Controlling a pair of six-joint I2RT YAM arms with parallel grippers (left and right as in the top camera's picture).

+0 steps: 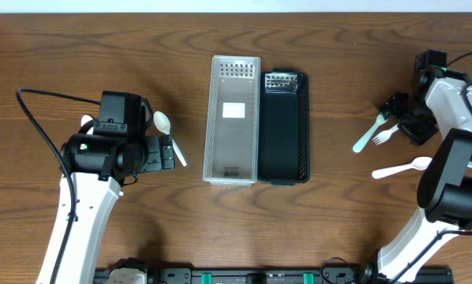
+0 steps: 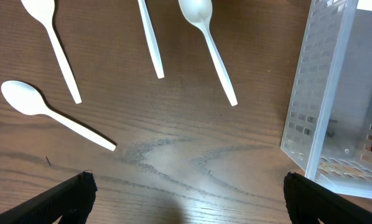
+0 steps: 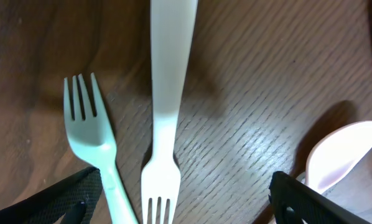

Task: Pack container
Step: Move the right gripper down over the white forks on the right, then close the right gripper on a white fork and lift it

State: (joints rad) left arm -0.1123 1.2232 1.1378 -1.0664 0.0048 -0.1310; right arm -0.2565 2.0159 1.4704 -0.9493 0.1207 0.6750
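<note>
We count one clear slotted plastic bin (image 1: pixel 234 118), one black plastic bin (image 1: pixel 284 130), three white plastic spoons (image 2: pixel 52 116) at left, two pale plastic forks (image 3: pixel 91 140) at right; left fingers (image 2: pixel 66 200), right fingers (image 3: pixel 60 200) wide apart, empty.

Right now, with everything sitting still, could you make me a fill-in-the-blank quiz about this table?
1. The black tray sits against the ___ side of the clear tray.
2. Below the left gripper lie white ___.
3. Below the right gripper lie two ___, tines pointing opposite ways.
4. Both grippers are ___, holding nothing.

Missing words: right; spoons; forks; open.
</note>
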